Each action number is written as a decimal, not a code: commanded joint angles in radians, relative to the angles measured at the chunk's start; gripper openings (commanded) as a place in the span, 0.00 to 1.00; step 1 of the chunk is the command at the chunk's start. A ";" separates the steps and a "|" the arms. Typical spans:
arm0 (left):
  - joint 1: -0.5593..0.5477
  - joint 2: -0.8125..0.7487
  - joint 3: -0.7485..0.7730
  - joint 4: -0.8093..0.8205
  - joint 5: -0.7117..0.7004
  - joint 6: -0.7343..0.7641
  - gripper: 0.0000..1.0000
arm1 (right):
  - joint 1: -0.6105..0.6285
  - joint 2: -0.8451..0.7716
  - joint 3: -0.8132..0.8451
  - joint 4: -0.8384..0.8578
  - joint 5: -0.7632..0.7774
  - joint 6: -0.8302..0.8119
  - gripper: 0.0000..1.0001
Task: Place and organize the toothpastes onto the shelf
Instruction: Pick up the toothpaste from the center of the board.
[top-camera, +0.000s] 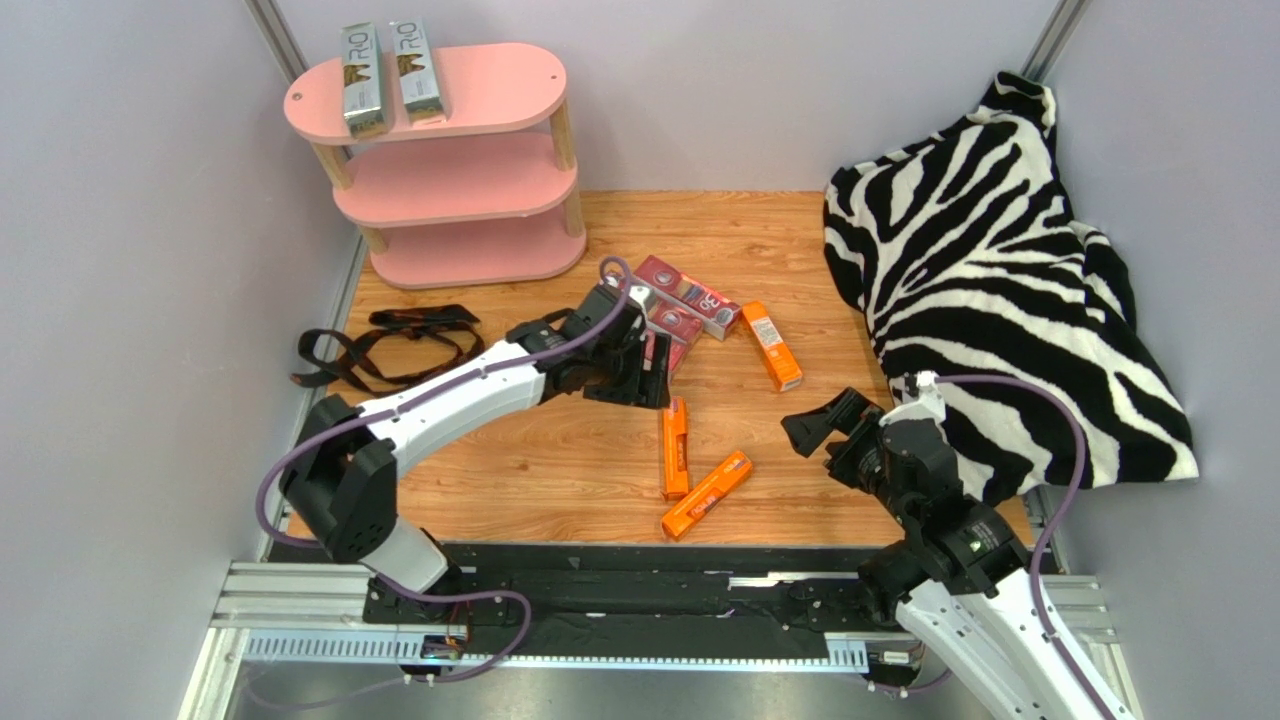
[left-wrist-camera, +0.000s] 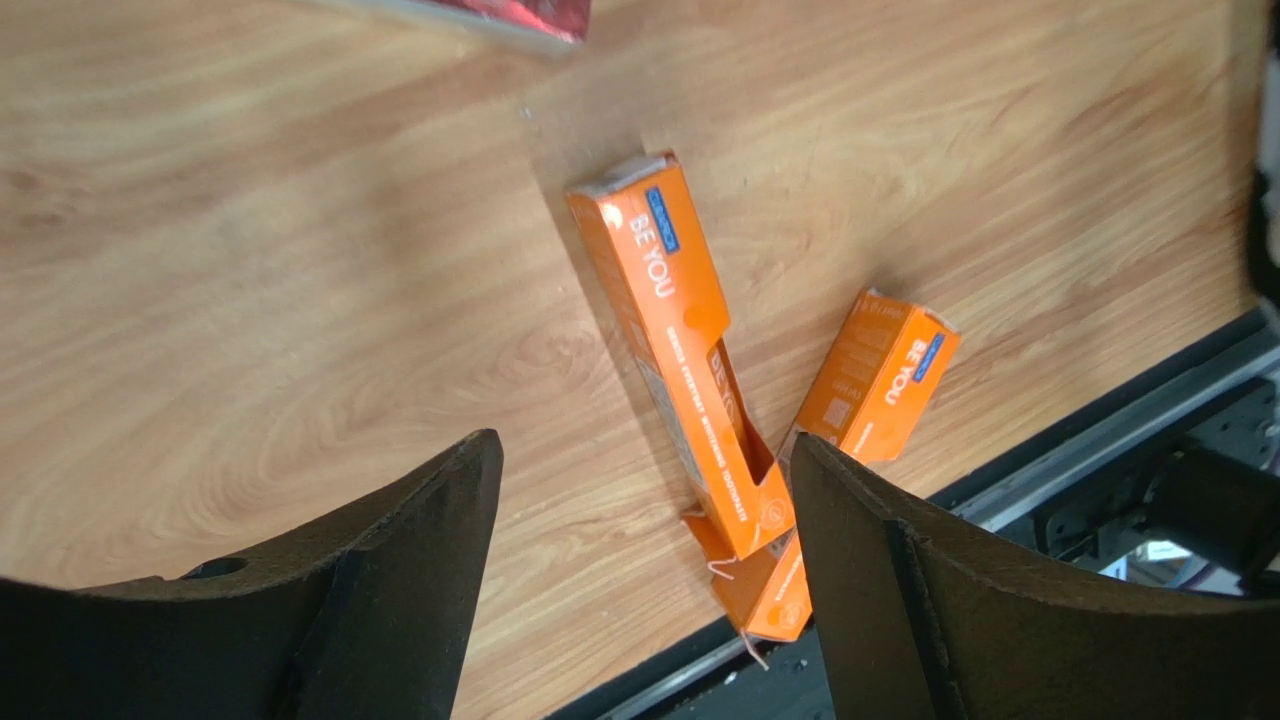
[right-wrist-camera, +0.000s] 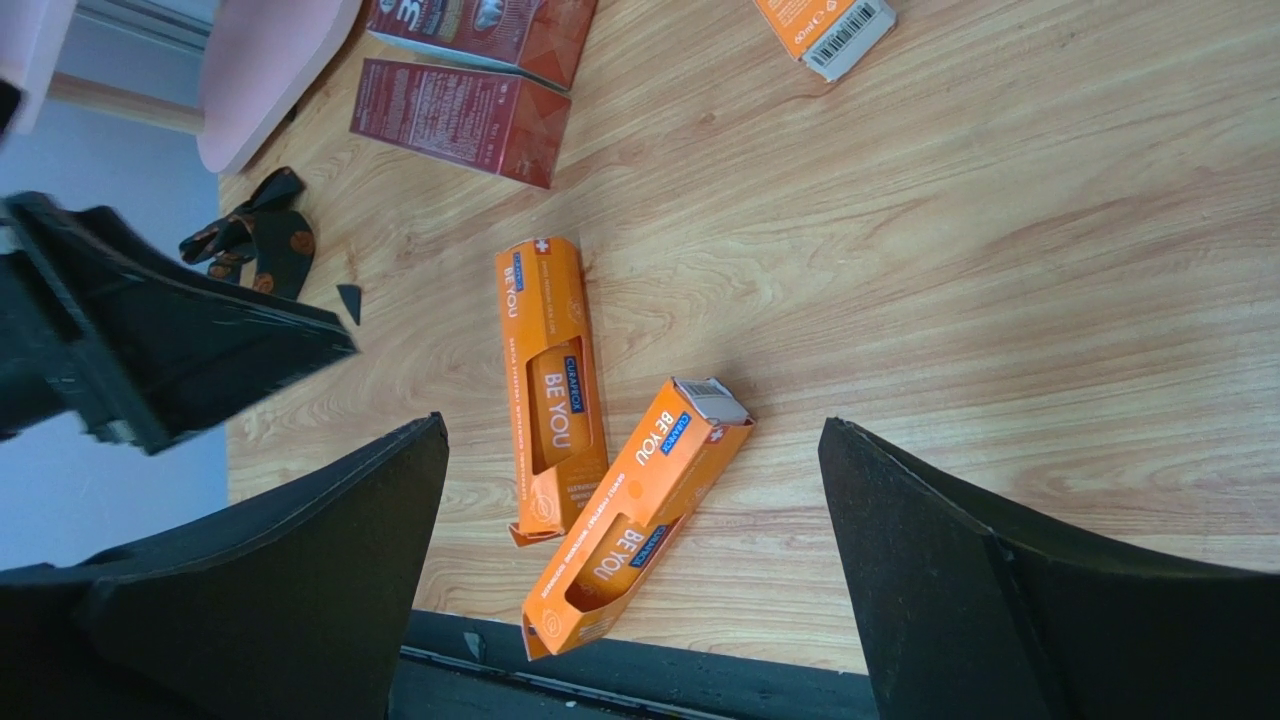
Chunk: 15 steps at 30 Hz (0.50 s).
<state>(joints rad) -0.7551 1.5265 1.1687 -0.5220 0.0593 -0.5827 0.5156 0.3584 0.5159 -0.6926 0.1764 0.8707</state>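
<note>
We are only partly done. Two silver-grey toothpastes (top-camera: 361, 75) are lying on the top board of the pink shelf (top-camera: 504, 83), at eleven o'clock. Three dark red cartons (top-camera: 684, 297) and three orange cartons (top-camera: 675, 447) are waiting on the table, from the middle toward six o'clock. Our left pincer (left-wrist-camera: 643, 450) is hanging by the red ones, spread and holding nothing. Our right pincer (right-wrist-camera: 634, 428), at four o'clock, is spread wide, holding nothing too.

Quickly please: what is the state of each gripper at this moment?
Left gripper: open, holding nothing.
Right gripper: open wide, holding nothing.
</note>
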 joint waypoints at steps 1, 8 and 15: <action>-0.076 0.064 0.078 -0.029 -0.033 -0.042 0.79 | 0.000 -0.062 0.039 -0.010 -0.012 -0.006 0.99; -0.167 0.201 0.120 -0.050 -0.053 -0.072 0.79 | 0.000 -0.118 0.024 -0.039 0.018 -0.004 0.99; -0.193 0.238 0.095 -0.061 -0.101 -0.101 0.75 | 0.000 -0.111 0.007 -0.032 0.014 0.002 0.99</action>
<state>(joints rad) -0.9428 1.7622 1.2560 -0.5694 0.0029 -0.6529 0.5156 0.2516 0.5167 -0.7364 0.1818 0.8711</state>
